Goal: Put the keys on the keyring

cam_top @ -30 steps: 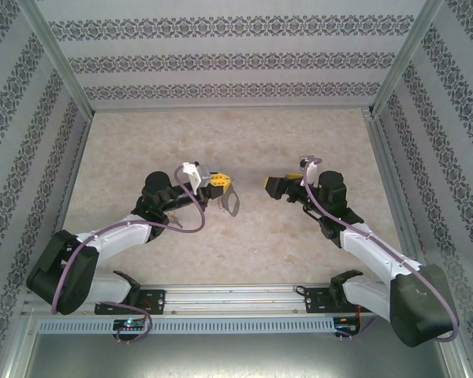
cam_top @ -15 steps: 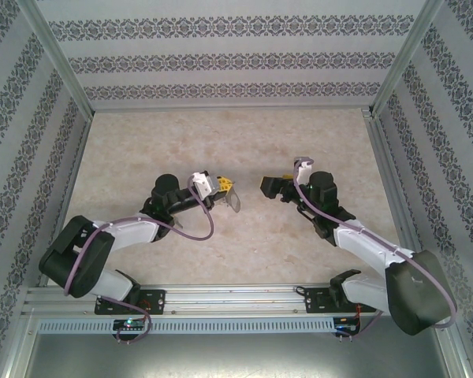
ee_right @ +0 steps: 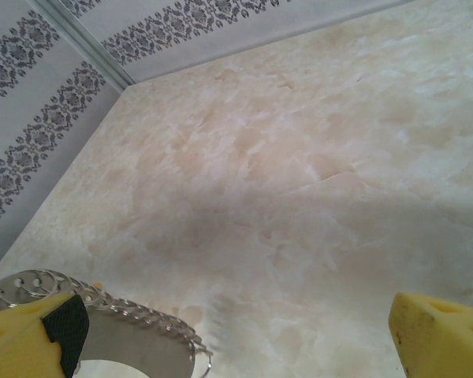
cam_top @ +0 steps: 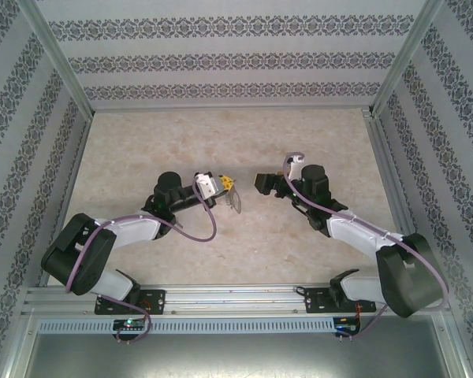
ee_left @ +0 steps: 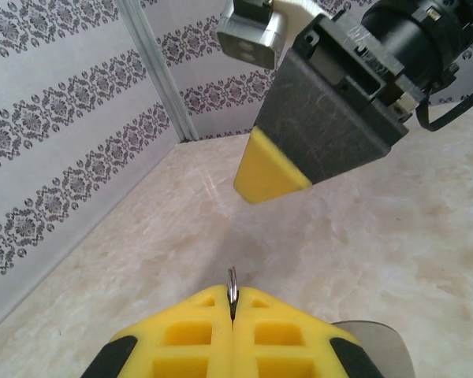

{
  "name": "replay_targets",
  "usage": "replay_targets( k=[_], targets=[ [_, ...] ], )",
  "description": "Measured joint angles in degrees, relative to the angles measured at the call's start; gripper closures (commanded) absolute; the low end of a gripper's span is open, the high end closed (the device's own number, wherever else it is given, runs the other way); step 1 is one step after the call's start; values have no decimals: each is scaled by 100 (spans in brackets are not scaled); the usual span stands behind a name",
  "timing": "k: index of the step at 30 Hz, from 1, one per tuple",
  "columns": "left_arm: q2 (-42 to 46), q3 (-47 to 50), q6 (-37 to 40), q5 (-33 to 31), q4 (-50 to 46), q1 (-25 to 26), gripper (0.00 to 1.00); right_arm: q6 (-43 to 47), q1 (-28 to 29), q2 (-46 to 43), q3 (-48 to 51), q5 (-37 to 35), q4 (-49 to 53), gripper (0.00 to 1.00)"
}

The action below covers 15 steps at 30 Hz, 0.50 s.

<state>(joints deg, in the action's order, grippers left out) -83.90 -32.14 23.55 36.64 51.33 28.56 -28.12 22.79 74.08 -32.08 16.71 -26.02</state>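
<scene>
Over the middle of the table [cam_top: 221, 134], the left gripper [cam_top: 228, 186] is pinched tight on what looks like the thin edge of the keyring [cam_top: 235, 201], which hangs just left of the right gripper [cam_top: 260, 183], spread wide and not touching it.

Bench [ee_right: 299, 157]: smooth, marbled beige, faint sheen. Keyring [ee_right: 142, 344]: grey metal, satin; chain [ee_right: 146, 319]: bright silvery links. Jaws: matt yellow plastic. Walls [ee_left: 63, 142]: matt, patterned paper.
</scene>
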Motion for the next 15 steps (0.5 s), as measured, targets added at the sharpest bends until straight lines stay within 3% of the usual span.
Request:
replay_targets(
  k=[7,15],
  targets=[
    [7,-369,-616,173,-505,0,99,-4,-2,240,-245,68,-39,6],
    [330,-1860,-1172,372,-3161,2,100,-118,-122,173,-284,313,-46,8]
  ],
)
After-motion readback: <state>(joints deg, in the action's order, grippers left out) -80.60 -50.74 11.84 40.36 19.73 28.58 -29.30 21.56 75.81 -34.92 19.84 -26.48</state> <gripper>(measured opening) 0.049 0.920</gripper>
